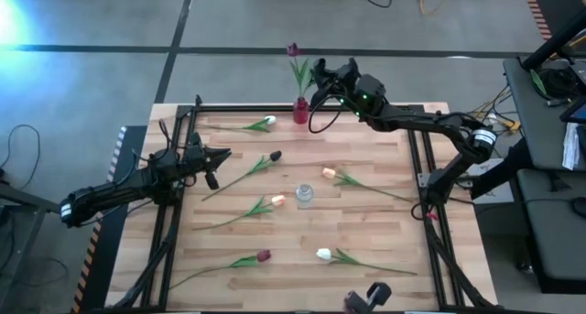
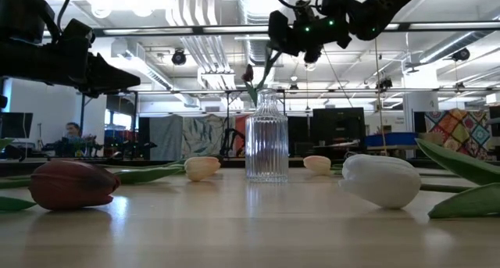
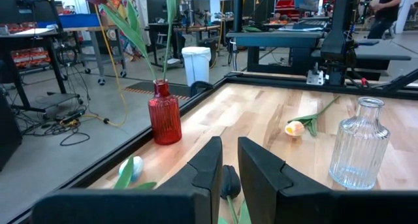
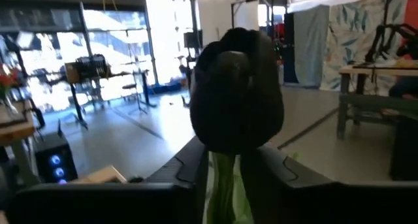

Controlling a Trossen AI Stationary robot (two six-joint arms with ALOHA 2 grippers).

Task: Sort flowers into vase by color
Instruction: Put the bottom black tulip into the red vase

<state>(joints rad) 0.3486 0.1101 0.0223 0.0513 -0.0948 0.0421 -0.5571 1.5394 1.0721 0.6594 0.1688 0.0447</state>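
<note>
A red vase [image 1: 300, 111] stands at the table's far edge with a maroon tulip [image 1: 292, 50] in it. My right gripper [image 1: 320, 76] hovers just right of it, above its neck, shut on another dark tulip [image 4: 236, 93]. A clear vase [image 1: 304, 195] stands mid-table. Around it, white [image 1: 270, 121], dark [image 1: 275, 156], peach [image 1: 329, 173], peach [image 1: 277, 201], maroon [image 1: 264, 255] and white [image 1: 323, 254] tulips lie flat. My left gripper [image 1: 218, 163] hangs over the table's left side, open by a narrow gap and holding nothing, with the dark tulip's head [image 3: 228, 181] beyond its fingers. My right gripper pinches the dark tulip's green stem [image 4: 222, 185] just below the head, between its two fingers. The fingers lie level and across the stem, and the head stands upright above them. A green stem [image 3: 171, 28] runs straight up from the red vase's neck toward this gripper.
A black frame rail [image 1: 275, 107] runs round the table top. A black cable loop [image 1: 320, 124] hangs from the right arm near the red vase. A small dark object [image 1: 366, 296] sits at the near edge. Bare wood lies between the scattered tulips.
</note>
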